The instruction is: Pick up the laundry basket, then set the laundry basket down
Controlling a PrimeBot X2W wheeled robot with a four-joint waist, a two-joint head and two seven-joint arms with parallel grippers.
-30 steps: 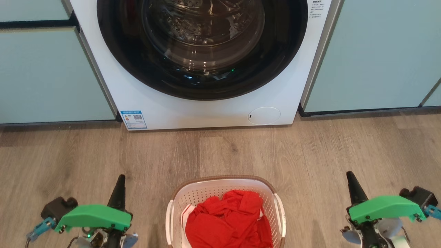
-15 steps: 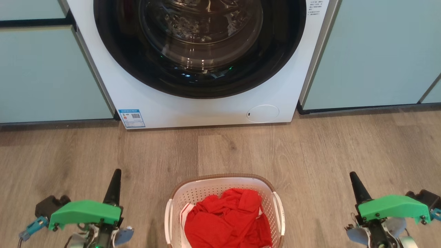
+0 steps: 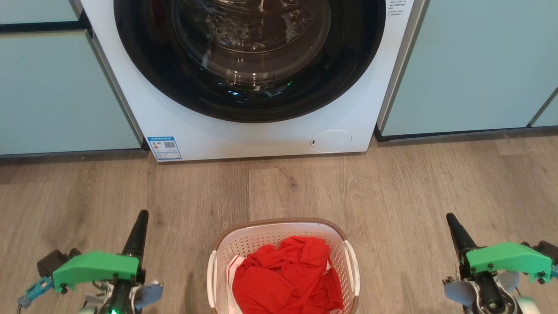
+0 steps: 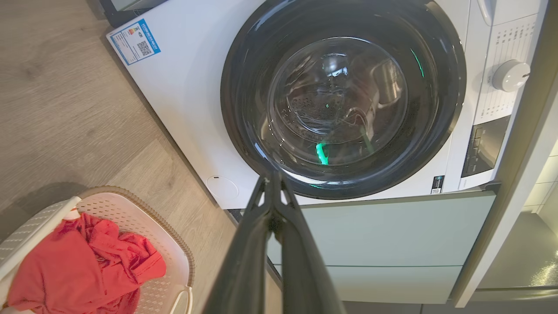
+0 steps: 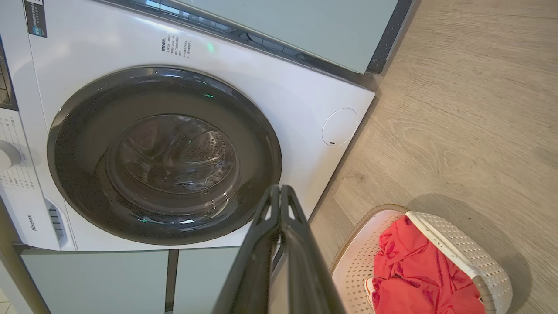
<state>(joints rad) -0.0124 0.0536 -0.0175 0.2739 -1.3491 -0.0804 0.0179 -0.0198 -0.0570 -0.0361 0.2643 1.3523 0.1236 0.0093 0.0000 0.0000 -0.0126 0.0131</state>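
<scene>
laundry basket (image 3: pixel 257 244) on floor (image 3: pixel 392 187), red cloth (image 3: pixel 287 279) inside; left tool (image 3: pixel 141 216) and right tool (image 3: pixel 451 219) flank it, well apart, each with fingers pressed together.

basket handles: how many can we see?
2. The left handle runs along the laundry basket's left side, the right handle along its right side. None seems hidden.

Head downward, wrists level — common washer (image 3: pixel 248 65)
</scene>
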